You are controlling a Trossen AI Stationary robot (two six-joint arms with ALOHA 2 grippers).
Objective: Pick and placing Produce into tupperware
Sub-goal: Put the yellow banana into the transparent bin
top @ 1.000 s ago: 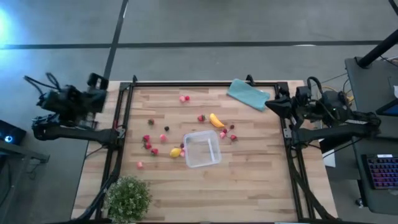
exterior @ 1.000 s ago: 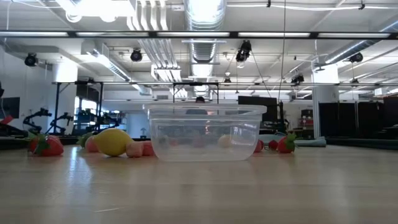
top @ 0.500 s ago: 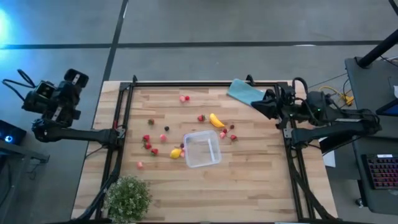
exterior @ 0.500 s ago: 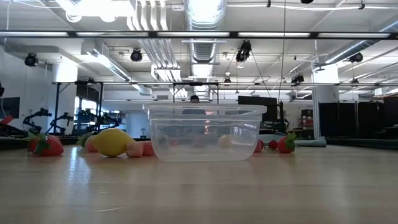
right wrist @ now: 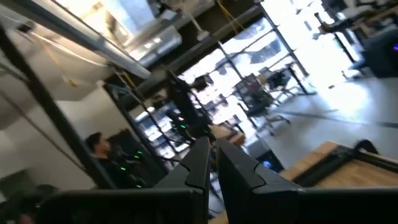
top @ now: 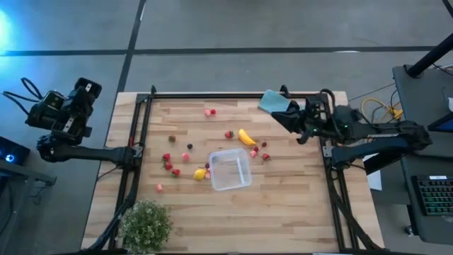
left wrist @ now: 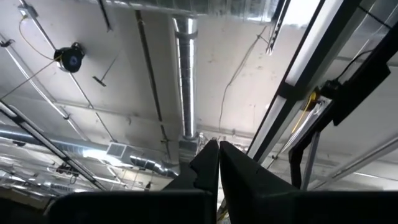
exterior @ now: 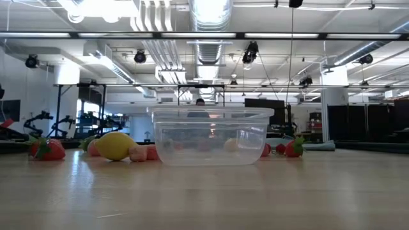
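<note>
The tupperware [top: 230, 170], a clear square box, stands open near the table's middle [exterior: 213, 136]. Produce lies around it on the wood: a banana [top: 245, 137], a lemon [top: 200, 173] [exterior: 115, 145] and several red and pink strawberry pieces [top: 168, 164] [exterior: 46, 149]. My right gripper [top: 277, 117] [right wrist: 212, 146] is shut and holds nothing. It hangs over the table's far right part, beside the teal cloth. My left gripper [top: 86, 90] [left wrist: 217, 149] is shut and holds nothing. It is off the table's left edge and points up at the ceiling.
A folded teal cloth [top: 272, 101] lies at the far right, partly under my right arm. A leafy green plant [top: 146, 225] stands at the near left corner. Black frame rails [top: 141, 127] run along the table's sides. A person [right wrist: 99, 149] shows in the room beyond.
My right gripper has come in from the table's right edge toward the left, out over the teal cloth, and has rolled a little. My left gripper has drawn back from the table's left edge and tipped upward. The produce and the tupperware have not moved.
</note>
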